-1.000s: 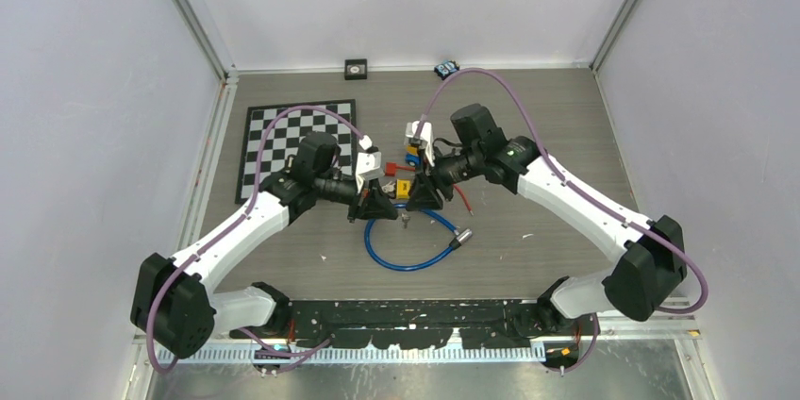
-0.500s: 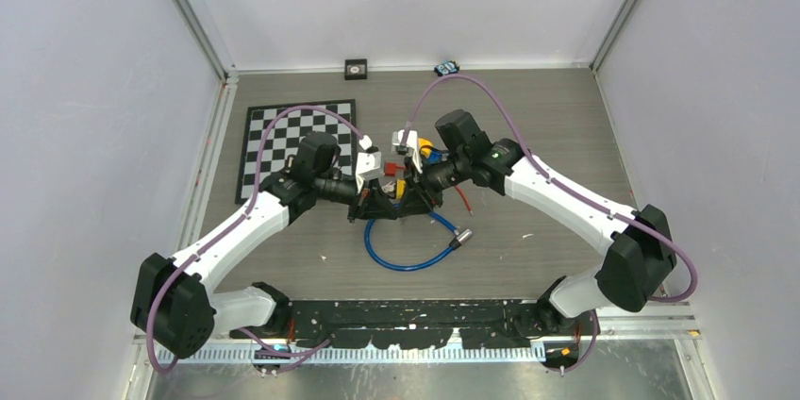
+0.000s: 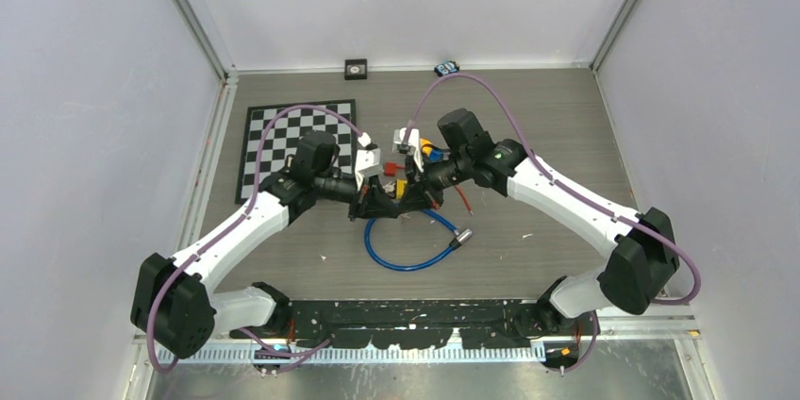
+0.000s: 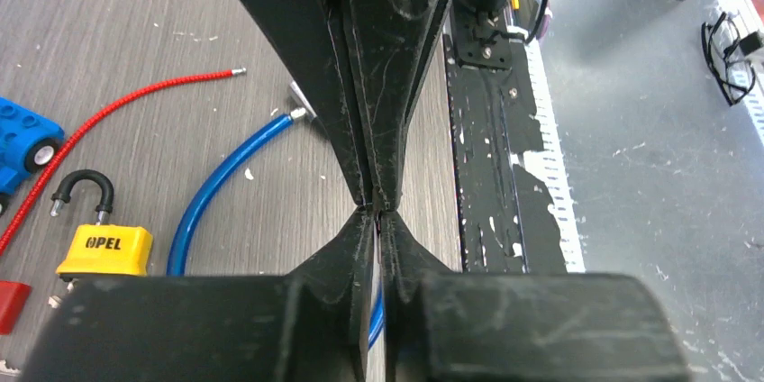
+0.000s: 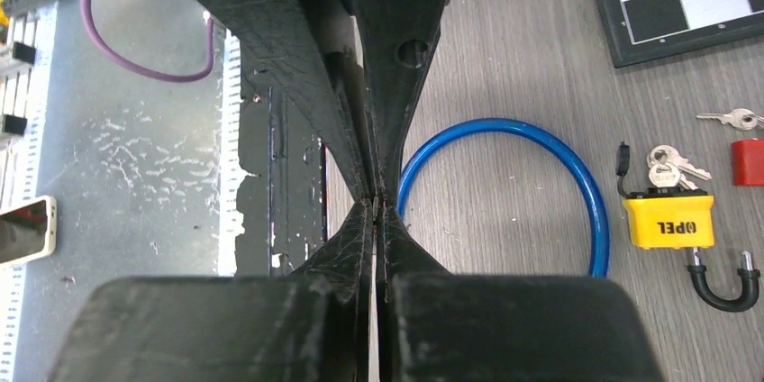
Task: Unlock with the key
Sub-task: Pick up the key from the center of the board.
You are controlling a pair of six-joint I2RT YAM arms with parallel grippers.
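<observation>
At the near edge of the worktop (image 3: 547,136), past the black rail (image 3: 406,310) that carries the two arm bases:

1. Blue cable loop (image 5: 497,123). It lies flat just beyond the rail, and both grippers hang over its far side.
2. Left gripper (image 4: 374,208). Its fingers are nearly shut, with a narrow gap between them.
3. Right gripper (image 5: 375,202). It is closed on itself, with no key or other thing visible in the pinch.
4. Yellow padlock (image 5: 671,220). It lies flat on the worktop between the two grippers and slightly to their far side, just outside the blue loop.
   - Its long axis runs across the worktop.
   - The bunch of keys (image 5: 668,166) is at the end toward the left arm, and the black shackle (image 5: 721,298) is at the end toward the right arm.
   - Both grippers are close to it. The right one looks a little nearer, though the key end faces the left arm's side.
5. Loose single key (image 5: 732,118) and red block (image 5: 748,161). Both lie just beyond the padlock.
6. Red cord (image 4: 167,83) and blue toy car (image 4: 22,134), toward the right arm's side.
7. Checkerboard (image 3: 297,141), far left and well apart from the work.

Not made out:
- From above, the grippers cover most of the padlock.
- In the left wrist view, the finger block cuts off the padlock's key end.
- I cannot tell whether a key is seated in the keyhole or merely rests against it.
- One shackle leg appears to stand clear of the body, so the lock may already be sprung. That is a judgement only.
</observation>
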